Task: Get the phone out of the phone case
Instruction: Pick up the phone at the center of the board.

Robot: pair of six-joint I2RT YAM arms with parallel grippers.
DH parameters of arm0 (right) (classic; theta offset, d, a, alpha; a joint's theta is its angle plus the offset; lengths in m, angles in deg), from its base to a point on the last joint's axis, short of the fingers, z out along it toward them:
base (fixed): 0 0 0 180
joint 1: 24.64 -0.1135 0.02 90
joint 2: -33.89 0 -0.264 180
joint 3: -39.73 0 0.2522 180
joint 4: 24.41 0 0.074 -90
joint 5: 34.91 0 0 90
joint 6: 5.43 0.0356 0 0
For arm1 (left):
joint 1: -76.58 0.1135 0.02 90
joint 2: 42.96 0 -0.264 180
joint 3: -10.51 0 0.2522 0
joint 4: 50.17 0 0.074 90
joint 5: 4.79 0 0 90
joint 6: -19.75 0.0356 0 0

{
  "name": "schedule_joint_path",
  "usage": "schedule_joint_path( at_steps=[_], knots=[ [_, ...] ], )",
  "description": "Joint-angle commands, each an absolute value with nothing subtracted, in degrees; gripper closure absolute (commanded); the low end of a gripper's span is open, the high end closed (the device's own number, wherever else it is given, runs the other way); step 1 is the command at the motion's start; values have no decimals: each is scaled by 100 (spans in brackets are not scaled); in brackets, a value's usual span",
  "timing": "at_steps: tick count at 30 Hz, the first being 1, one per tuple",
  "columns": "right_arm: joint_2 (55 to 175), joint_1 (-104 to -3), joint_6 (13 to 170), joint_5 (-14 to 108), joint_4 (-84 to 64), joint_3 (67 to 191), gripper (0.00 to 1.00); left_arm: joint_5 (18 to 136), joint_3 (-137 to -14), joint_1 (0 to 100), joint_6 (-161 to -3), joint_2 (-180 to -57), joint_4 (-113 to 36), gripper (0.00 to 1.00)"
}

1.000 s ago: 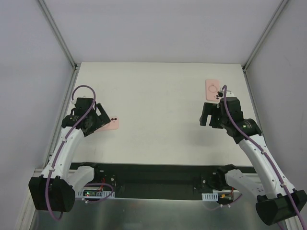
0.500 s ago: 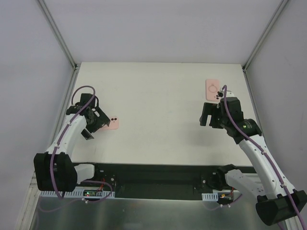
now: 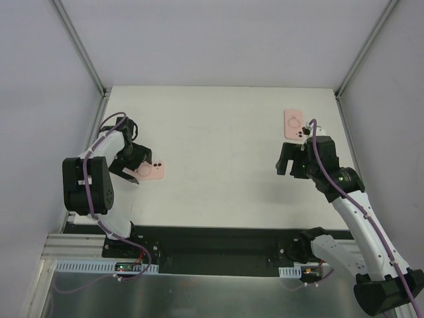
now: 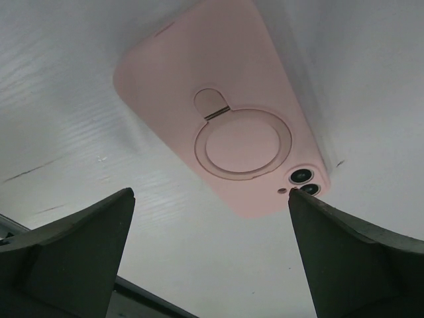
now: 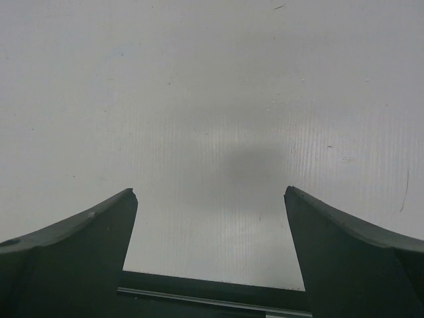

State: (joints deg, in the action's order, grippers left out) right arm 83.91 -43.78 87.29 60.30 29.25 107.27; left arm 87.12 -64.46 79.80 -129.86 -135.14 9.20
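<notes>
Left tool (image 4: 211,193) spread wide, pink phone case (image 4: 225,112) ahead holding one phone (image 4: 305,180), right tool (image 5: 211,191) spread wide, second pink case (image 3: 294,123) beyond it.

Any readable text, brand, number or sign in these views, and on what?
None readable.
The pink phone case shows a plain ring and camera lenses, no logo.
The second pink item and the circuit boards by the arm bases are too small to show print.
</notes>
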Motion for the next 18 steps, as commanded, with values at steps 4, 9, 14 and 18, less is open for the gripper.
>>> schedule_joint_path(
  at_steps=[4,9,14,18],
  knots=[
    [8118,-4407,8650,6019,3013,10579,4,8732,-6759,8001,-14152,-13955,1053,1],
    [8144,-4407,8668,5905,2978,10508,4,8837,-6715,8009,-14477,-14157,1044,1],
    [8179,-4398,8676,5843,2969,10482,4,8960,-6697,8009,-14715,-14254,1044,1],
    [8135,-4407,8703,5799,2978,10447,4,9022,-6600,8009,-14873,-14158,1000,1]
  ],
)
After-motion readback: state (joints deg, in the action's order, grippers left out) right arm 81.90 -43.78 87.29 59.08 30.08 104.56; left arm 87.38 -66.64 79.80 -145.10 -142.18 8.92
